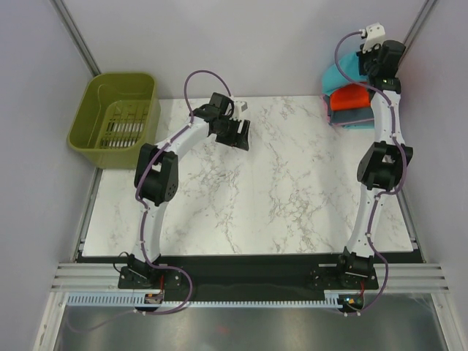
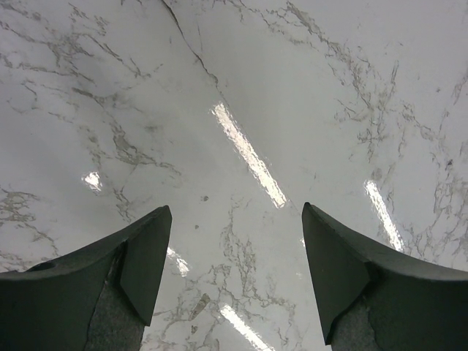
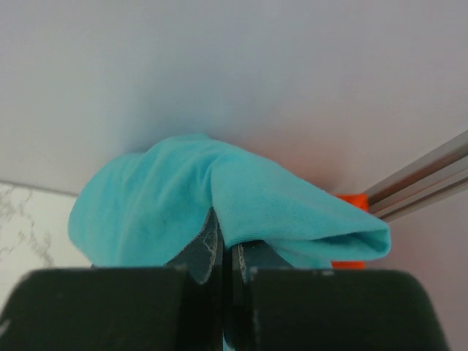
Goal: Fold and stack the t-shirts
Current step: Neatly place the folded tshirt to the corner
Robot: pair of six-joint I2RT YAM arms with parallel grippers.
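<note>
- Teal t-shirt [image 1: 337, 76] [image 3: 146, 212]: soft, matt turquoise cloth at the far right corner of the table [image 1: 278, 197], close to the back wall [image 1: 256, 44]. In the right wrist view it is bunched into a rounded mound, with one thick fold drooping to the right.
- Orange-red t-shirt [image 1: 351, 96] [image 3: 352, 199]: a bright folded slab just beside the teal cloth on its near side. The wrist view shows only a small corner of it.
- Grey-blue t-shirt [image 1: 356, 117]: a folded edge nearest the arms, touching the orange-red one.
- Right gripper [image 3: 226, 252]: jaws pressed together, apparently pinching teal fabric that drapes over the fingertips. The contact itself is buried in cloth.
- Left gripper [image 1: 238, 134] [image 2: 235, 219]: jaws spread wide and holding nothing, above bare marble, well apart from the shirts.
- Hidden or unclear: the right arm covers much of the pile from above. Collar and sleeves cannot be made out, and the stacking order is uncertain.
- Basket [image 1: 93, 110]: olive-green, on the table's far left corner.
</note>
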